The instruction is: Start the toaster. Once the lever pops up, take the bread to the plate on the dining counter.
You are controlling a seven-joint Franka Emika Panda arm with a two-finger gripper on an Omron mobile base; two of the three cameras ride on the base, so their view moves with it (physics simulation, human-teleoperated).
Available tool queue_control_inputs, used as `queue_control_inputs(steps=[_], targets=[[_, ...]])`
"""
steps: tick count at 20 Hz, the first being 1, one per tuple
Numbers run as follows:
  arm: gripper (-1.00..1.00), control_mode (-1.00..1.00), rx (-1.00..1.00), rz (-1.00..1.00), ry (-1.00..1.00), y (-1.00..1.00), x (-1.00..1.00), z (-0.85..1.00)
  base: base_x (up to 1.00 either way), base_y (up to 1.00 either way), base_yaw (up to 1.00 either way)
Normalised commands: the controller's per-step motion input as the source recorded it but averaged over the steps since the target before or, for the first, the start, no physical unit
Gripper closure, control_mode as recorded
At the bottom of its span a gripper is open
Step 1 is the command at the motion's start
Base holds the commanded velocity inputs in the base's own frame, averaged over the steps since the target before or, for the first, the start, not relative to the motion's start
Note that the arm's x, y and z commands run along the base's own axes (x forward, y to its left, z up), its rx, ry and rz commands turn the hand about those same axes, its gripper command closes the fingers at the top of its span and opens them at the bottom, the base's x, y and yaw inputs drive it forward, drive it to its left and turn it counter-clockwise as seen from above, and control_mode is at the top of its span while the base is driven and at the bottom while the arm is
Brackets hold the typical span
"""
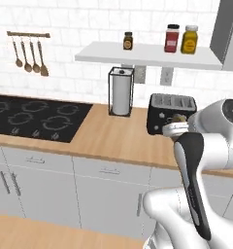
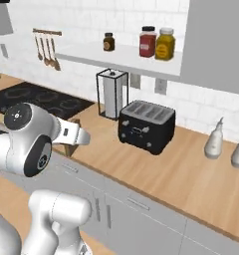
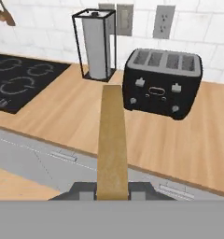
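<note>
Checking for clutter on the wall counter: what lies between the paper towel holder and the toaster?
Nothing: in the hand view, only bare wooden countertop separates the paper towel holder from the toaster.

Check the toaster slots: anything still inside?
The toaster shows four open slots on top with nothing sticking out; their depths are too dark to see. The bread is out, clamped edge-on in the gripper, in front of the counter edge.
</note>
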Motion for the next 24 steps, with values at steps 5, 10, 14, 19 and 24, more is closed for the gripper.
queue_control_inputs(steps=[5,10,14,19,24], targets=[[1.00,1.00,0.00,0.00,0.00,0.00,0.00,0.00,-0.37,0.19,0.99],[1.00,1.00,0.00,0.00,0.00,0.00,0.00,0.00,-0.28,0.01,1.00],[1.00,1.00,0.00,0.00,0.00,0.00,0.00,0.00,-0.25,0.00,1.00],[1.00,1.00,0.00,0.00,0.00,0.00,0.00,0.00,-0.22,0.00,1.00],[1.00,1.00,0.00,0.00,0.00,0.00,0.00,0.00,-0.18,0.00,1.00]])
